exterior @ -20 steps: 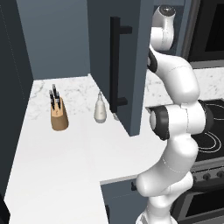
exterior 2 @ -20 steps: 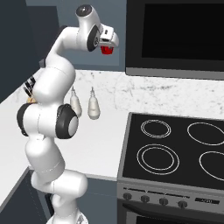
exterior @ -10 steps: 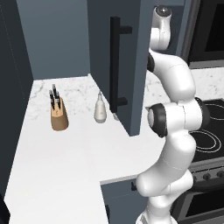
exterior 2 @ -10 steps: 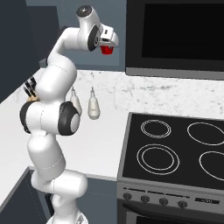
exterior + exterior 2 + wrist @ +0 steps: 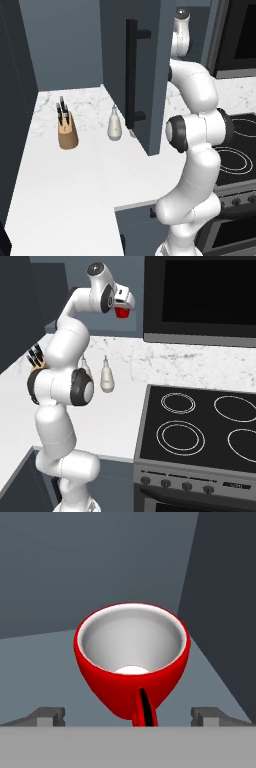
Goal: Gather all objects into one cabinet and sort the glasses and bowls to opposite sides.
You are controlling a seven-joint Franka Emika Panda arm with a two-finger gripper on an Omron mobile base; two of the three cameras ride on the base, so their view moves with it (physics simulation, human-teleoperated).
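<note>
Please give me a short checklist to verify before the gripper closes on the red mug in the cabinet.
1. Gripper open: ok, fingers stand wide apart.
2. Red mug between the fingers: ok, centred in the hand view.
3. Mug upright: ok, pale inside faces the camera.
4. Handle position: ok, it points toward the hand.
5. Fingers touching the mug: cannot tell.
6. Cabinet door clear of the arm: ok, it stands open beside it.
</note>
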